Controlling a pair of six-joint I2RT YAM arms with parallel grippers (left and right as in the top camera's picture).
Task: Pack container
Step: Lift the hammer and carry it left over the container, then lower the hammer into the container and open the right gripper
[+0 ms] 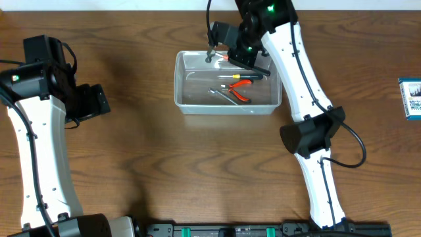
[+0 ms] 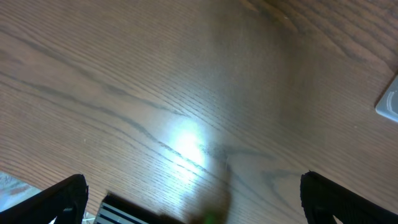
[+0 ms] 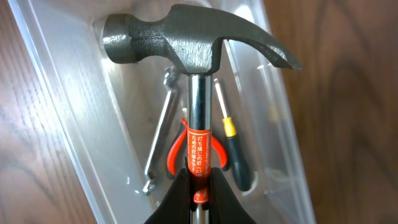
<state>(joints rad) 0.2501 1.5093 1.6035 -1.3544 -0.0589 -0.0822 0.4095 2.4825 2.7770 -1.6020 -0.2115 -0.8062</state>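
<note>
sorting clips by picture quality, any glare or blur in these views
Left wrist: a bright glare patch on the table, and the left gripper shows only as dark, soft-edged fingers at the bottom corners. Right wrist: the hammer is sharp, with pale reflections on the container wall. Overhead: evenly lit, nothing blurred.

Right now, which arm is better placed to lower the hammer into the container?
Right. The right claw is shut on the hammer above the container. The left claw hangs open over the table, well off to the side.
</note>
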